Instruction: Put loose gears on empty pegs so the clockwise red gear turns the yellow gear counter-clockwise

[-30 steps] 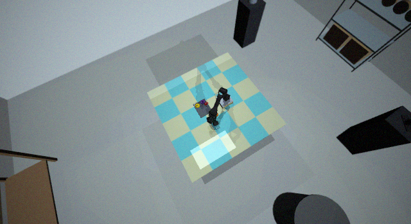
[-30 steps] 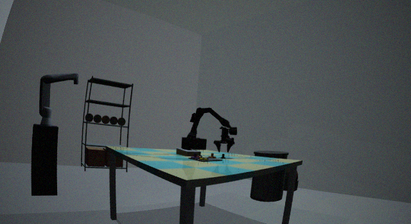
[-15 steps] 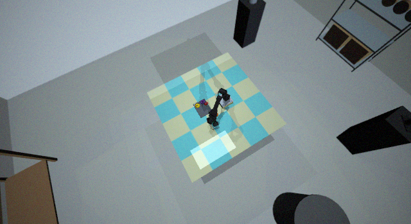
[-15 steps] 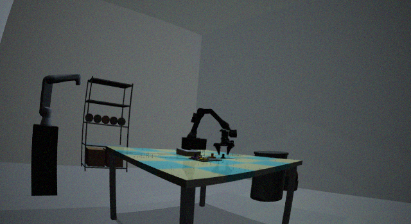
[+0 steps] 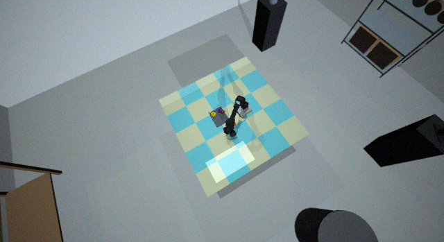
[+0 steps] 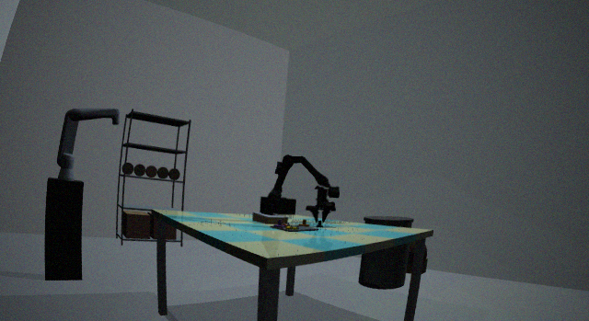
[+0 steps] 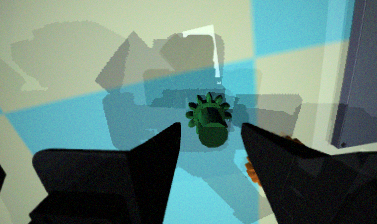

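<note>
Before closing further, the half-open, empty claw should centre on the green gear, mid-frame.

Gear tally, by colour: one green toothed gear with a round knob; one orange toothed gear; one yellow gear; one red gear; purple gears, at least one, too small to count surely. Flat grey board: one. Checkered blue-and-cream table: one, on four dark straight legs. Black jointed robot arm: one; black tapered gripper fingers: two. Tall dark-framed shelf rack: one, bearing five round brown discs and two brown boxes. Dark cylindrical bin: one. Pegs: too small to count.
</note>
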### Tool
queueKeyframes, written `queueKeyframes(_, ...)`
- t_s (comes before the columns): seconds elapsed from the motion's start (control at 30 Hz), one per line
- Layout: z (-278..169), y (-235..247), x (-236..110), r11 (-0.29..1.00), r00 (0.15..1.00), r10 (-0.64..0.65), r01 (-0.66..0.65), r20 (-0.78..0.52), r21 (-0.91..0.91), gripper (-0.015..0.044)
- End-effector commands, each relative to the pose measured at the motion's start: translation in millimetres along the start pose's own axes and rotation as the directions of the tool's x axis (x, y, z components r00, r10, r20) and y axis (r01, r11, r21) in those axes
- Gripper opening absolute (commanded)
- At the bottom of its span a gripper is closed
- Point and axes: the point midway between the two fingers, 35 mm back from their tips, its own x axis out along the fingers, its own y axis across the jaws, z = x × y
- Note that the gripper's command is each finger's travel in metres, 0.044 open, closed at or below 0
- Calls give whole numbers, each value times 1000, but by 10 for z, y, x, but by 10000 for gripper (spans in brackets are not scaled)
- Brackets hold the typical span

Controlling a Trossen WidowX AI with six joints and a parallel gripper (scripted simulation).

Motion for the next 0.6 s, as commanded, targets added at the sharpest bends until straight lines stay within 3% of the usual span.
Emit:
queueKeyframes(0.0, 7, 0, 4, 1000, 1000, 0, 0, 3, 4, 125)
queueKeyframes(0.07, 7, 0, 4, 1000, 1000, 0, 0, 3, 4, 72)
queueKeyframes(0.4, 7, 0, 4, 1000, 1000, 0, 0, 3, 4, 0)
queueKeyframes(0.57, 21, 18, -74, 1000, 1000, 0, 0, 3, 4, 0)
